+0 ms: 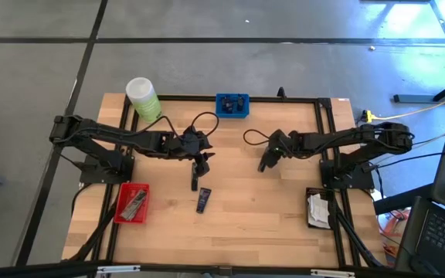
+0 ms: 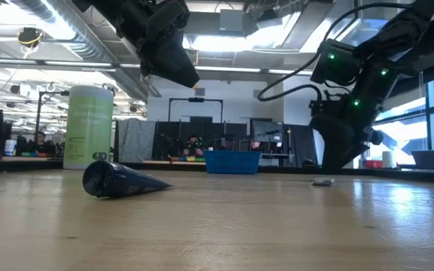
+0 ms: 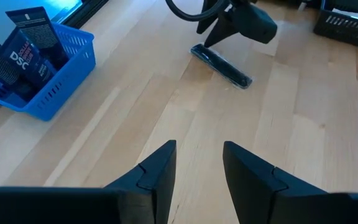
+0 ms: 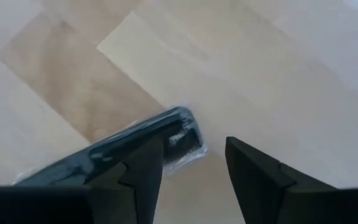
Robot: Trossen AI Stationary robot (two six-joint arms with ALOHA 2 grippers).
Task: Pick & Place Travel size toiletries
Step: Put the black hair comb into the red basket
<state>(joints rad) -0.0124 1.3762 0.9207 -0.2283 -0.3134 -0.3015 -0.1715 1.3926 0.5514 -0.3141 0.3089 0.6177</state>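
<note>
Surface: a pale wooden table (image 1: 238, 224) on a grey floor, with a workshop room in the background across the low view.
Left arm: it reaches in from the left edge toward the centre of the high view. In the low view it is raised well clear of the wood, at upper left.
Left gripper (image 1: 196, 174): the fingers (image 3: 157, 171) are parted and there's nothing between them, just bare boards!
Right arm: it stretches in from the right edge, with the wrist dipped toward the table just right of centre.
Right gripper (image 1: 263, 164): it's low over the table with the jaws apart and not clamped on anything. A dark clear-wrapped packet (image 4: 145, 142) lies on the wood with its end just beside one finger (image 4: 143, 171). I cannot tell whether they touch.
Dark navy tube (image 1: 203, 201): flat on the table, below the left gripper, centre of the high view.
Trays: red tray (image 1: 122, 210) with grey tubes (image 1: 135, 202) at lower left, black tray (image 1: 309, 210) with white sachets (image 1: 317, 208) at lower right, and a blue basket (image 1: 232, 114) at top centre.
Green bottle (image 1: 142, 96): upright at upper left.
</note>
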